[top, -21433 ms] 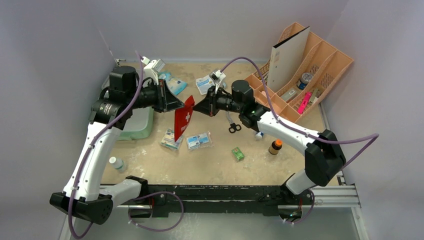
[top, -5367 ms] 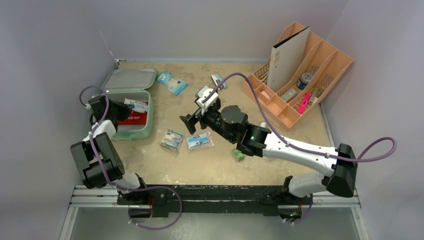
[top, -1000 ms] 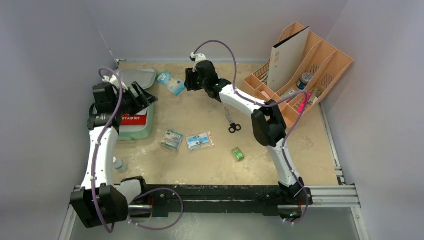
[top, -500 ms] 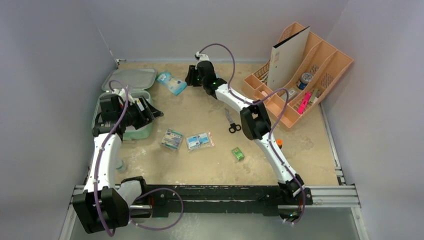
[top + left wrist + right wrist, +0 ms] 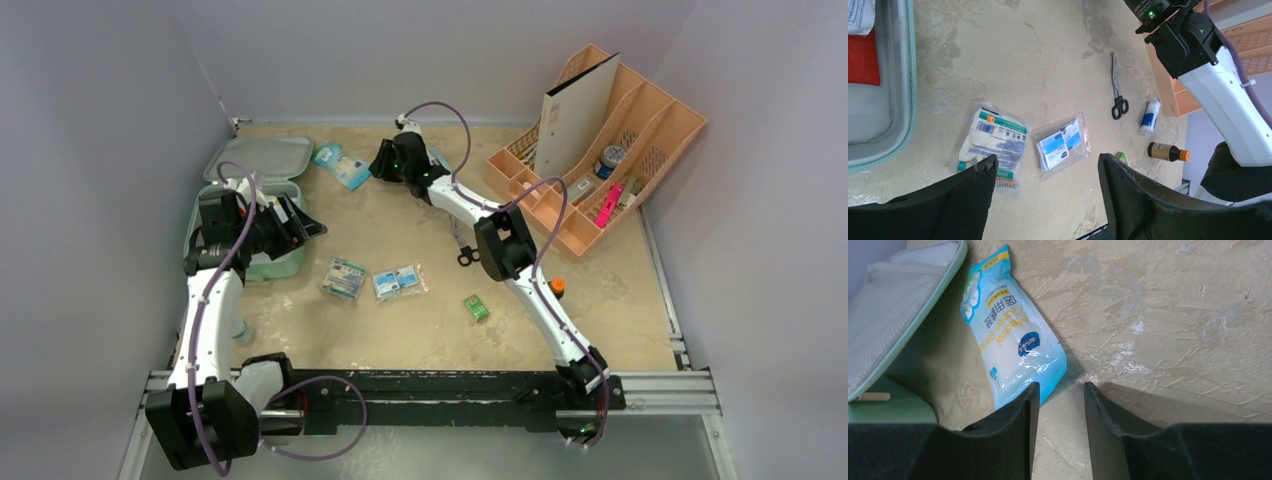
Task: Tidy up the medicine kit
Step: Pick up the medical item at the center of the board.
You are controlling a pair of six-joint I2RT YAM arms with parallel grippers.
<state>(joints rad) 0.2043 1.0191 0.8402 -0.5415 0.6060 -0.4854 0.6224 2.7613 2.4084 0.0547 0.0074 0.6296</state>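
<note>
Medicine kit (image 5: 262,160): far-left corner of table (image 5: 420,335), lid open, laid back. Left gripper (image 5: 1047,162): by the kit's right edge, jaws spread wide, empty. Right gripper (image 5: 1059,387): jaws slightly parted, nothing grasped, at corner of blue swab pouch (image 5: 1013,345) beside lid.

The table (image 5: 420,335) has a scuffed beige top; at its far left lies the open mint-green kit (image 5: 256,158), lid laid flat toward the back; a blue pouch (image 5: 1013,340) lies just beside the lid; mid-table a white packet (image 5: 994,140) and a clear packet (image 5: 1060,145) lie side by side, apart; right of them lie closed scissors (image 5: 1118,87), a white-and-blue tube (image 5: 1149,116), a brown bottle (image 5: 1168,151) standing upright and a green box (image 5: 476,307); a peach organizer (image 5: 640,130) fills the far right corner.
</note>
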